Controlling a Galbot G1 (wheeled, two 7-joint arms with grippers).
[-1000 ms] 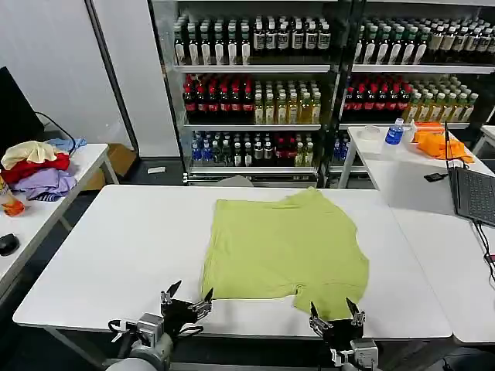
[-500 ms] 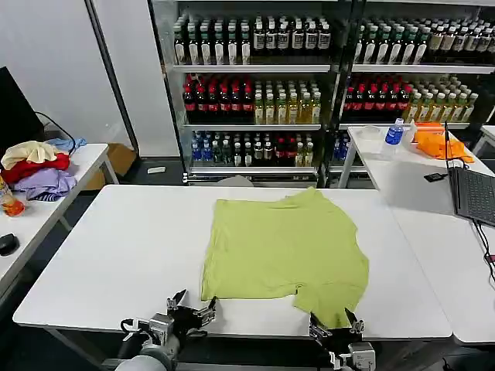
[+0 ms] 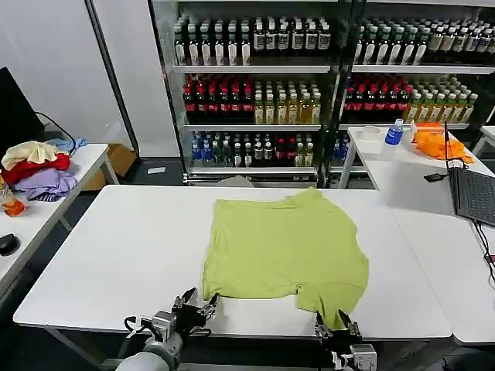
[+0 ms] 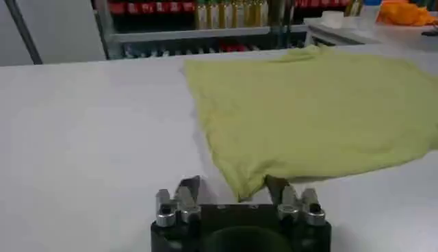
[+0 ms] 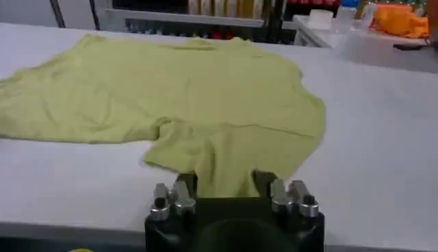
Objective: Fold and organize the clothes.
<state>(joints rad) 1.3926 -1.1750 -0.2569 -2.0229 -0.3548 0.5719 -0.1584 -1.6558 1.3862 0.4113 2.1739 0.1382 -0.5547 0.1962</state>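
Observation:
The clothes are one lime yellow-green T-shirt (image 3: 286, 247), spread flat across the white table (image 3: 124, 247). My left gripper (image 3: 199, 300) sits low at the table's near edge, right at the shirt's near-left corner. In the left wrist view that T-shirt (image 4: 308, 109) ends in a corner lying between the spread fingers of the left gripper (image 4: 233, 185), which is open. My right gripper (image 3: 332, 321) is at the near edge by the shirt's near-right flap. In the right wrist view the T-shirt (image 5: 205, 96) reaches in between the fingers of the open right gripper (image 5: 226, 179).
A red, cream and lavender clothes pile (image 3: 35, 166) lies on the left side table beside a black mouse (image 3: 8, 243). The right table carries a laptop (image 3: 473, 193), an orange cloth (image 3: 437, 143) and a blue bottle (image 3: 394, 133). Shelves of bottles (image 3: 255, 93) stand behind.
Both grippers have sunk lower at the table's near edge. The left one has shifted slightly right toward the shirt's corner. The shirt has not moved.

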